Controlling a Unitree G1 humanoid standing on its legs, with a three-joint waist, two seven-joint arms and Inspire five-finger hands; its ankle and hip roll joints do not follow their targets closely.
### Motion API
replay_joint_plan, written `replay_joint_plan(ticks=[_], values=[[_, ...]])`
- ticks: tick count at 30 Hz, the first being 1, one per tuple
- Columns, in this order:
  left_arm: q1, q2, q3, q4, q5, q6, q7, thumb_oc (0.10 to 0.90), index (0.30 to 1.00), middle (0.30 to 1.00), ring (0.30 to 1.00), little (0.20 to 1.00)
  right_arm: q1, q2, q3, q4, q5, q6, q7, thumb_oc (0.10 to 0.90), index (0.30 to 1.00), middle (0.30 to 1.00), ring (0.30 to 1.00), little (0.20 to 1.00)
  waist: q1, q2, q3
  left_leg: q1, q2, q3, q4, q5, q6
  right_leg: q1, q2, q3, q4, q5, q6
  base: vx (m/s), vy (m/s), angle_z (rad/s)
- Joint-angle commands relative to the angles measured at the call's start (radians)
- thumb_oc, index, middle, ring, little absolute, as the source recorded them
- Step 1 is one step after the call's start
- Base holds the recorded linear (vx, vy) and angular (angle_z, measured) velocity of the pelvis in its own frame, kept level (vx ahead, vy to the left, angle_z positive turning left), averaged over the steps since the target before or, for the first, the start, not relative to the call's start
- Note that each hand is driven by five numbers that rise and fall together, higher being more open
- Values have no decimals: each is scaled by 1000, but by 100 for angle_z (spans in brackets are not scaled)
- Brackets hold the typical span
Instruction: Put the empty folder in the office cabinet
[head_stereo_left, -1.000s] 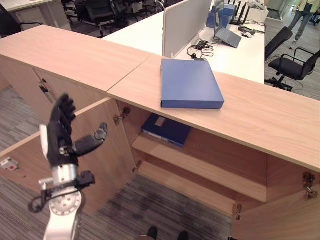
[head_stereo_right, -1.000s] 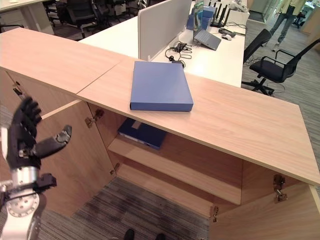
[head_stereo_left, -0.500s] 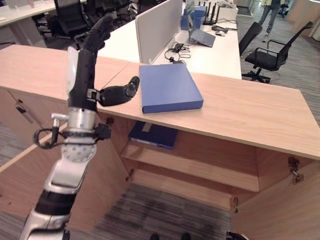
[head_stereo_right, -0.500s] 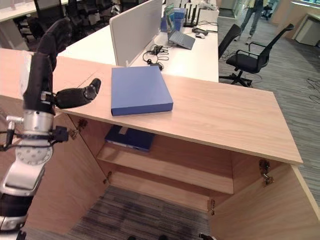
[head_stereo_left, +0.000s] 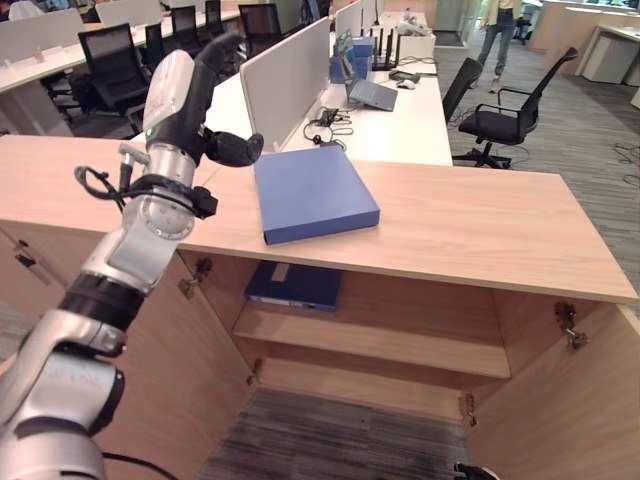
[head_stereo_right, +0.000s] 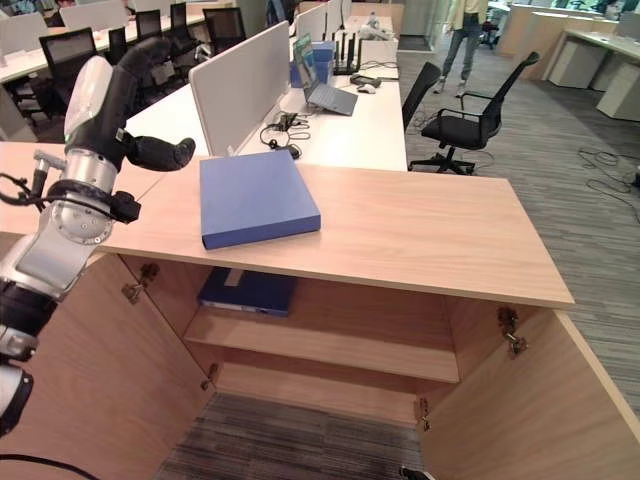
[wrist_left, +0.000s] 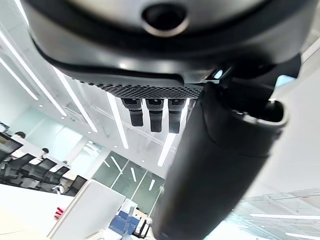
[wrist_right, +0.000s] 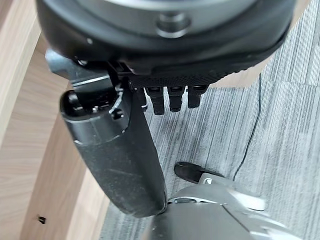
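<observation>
A blue folder (head_stereo_left: 312, 190) lies flat on the wooden top of the office cabinet (head_stereo_left: 480, 225), near the top's middle. A second blue folder (head_stereo_left: 295, 285) lies on the upper shelf inside the cabinet, just below the first. My left hand (head_stereo_left: 180, 95) is raised above the cabinet top, left of the upper folder and apart from it. It is open, with fingers slanting forward and up, and the thumb (head_stereo_left: 235, 150) pointing towards the folder. My right hand (wrist_right: 120, 155) hangs low over the grey carpet beside a wooden panel, open and holding nothing.
Both cabinet doors stand open: the left door (head_stereo_left: 170, 380) and the right door (head_stereo_left: 565, 420). Behind the cabinet is a white desk (head_stereo_left: 400, 120) with a divider screen (head_stereo_left: 285, 70) and a laptop (head_stereo_left: 372, 93). Black office chairs (head_stereo_left: 495, 115) and a standing person (head_stereo_left: 498, 30) are at the far back.
My left hand has risen from low beside the left cabinet door to above the cabinet top, close to the upper folder. The camera has shifted; the folders lie as before.
</observation>
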Motion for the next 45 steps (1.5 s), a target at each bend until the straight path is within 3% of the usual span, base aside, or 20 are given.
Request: replay_joint_plan(ticks=[1, 3, 6, 12, 21, 27, 32, 40, 45], values=[[-264, 90, -4, 77, 44, -11, 49, 800, 900, 900, 900, 900, 11, -34, 58, 25, 15, 0, 14, 800, 900, 900, 900, 900, 4, -8, -37, 35, 47, -9, -8, -100, -49, 73, -100, 12, 8, -73, 140, 2, 8, -20], [-313, 118, -81, 114, 149, 8, 34, 800, 900, 900, 900, 900, 17, -31, 58, 26, 15, -5, 19, 800, 900, 900, 900, 900, -2, -7, -37, 36, 47, 3, -8, -104, -47, 67, -103, 19, 8, -69, 144, -7, 13, -14], [-321, 113, -104, 119, 174, 13, 21, 800, 900, 900, 900, 900, 18, -31, 62, 31, 6, -4, 21, 800, 900, 900, 900, 900, -4, -6, -37, 35, 46, 9, -8, -104, -46, 66, -104, 22, 8, -68, 146, -9, 12, -8], [-343, 43, -161, 213, 171, 23, -20, 800, 900, 900, 900, 900, 13, -39, 69, 41, -8, -1, 19, 800, 900, 900, 900, 900, -12, -4, -32, 37, 42, 20, -8, -106, -43, 63, -108, 30, 8, -64, 149, -4, 10, -7], [-425, -10, -352, 459, 133, 10, -211, 800, 900, 900, 900, 900, -8, -47, 89, 53, -5, 3, 34, 800, 900, 900, 900, 900, -26, 7, -25, 39, 37, 41, -8, -107, -38, 53, -112, 46, 8, -53, 155, -2, 14, -8], [-275, 49, -395, 286, 150, 2, -370, 800, 900, 900, 900, 900, -7, -40, 79, 83, -22, 14, 50, 800, 900, 900, 900, 900, -5, 5, -10, 38, 33, 38, -8, -109, -36, 53, -116, 39, 8, -50, 156, 0, 2, -1], [-224, 67, -398, 230, 160, -2, -413, 800, 900, 900, 900, 900, -10, -34, 81, 93, -32, 17, 58, 800, 900, 900, 900, 900, 3, 4, -3, 37, 32, 32, -8, -109, -35, 55, -116, 34, 8, -53, 156, 0, 0, 0], [-121, 210, -578, -50, 256, -60, -585, 800, 900, 900, 900, 900, -14, -28, 115, 93, -93, 15, 82, 800, 900, 900, 900, 900, 23, 10, 11, 36, 31, 22, -8, -114, -34, 57, -118, 21, 8, -59, 157, -2, -1, 0], [-139, 292, -681, -197, 282, -92, -622, 800, 900, 900, 900, 900, -9, -25, 137, 90, -117, 12, 90, 800, 900, 900, 900, 900, 28, 12, 8, 38, 31, 18, -8, -116, -34, 61, -119, 18, 8, -62, 156, 0, 1, 3]])
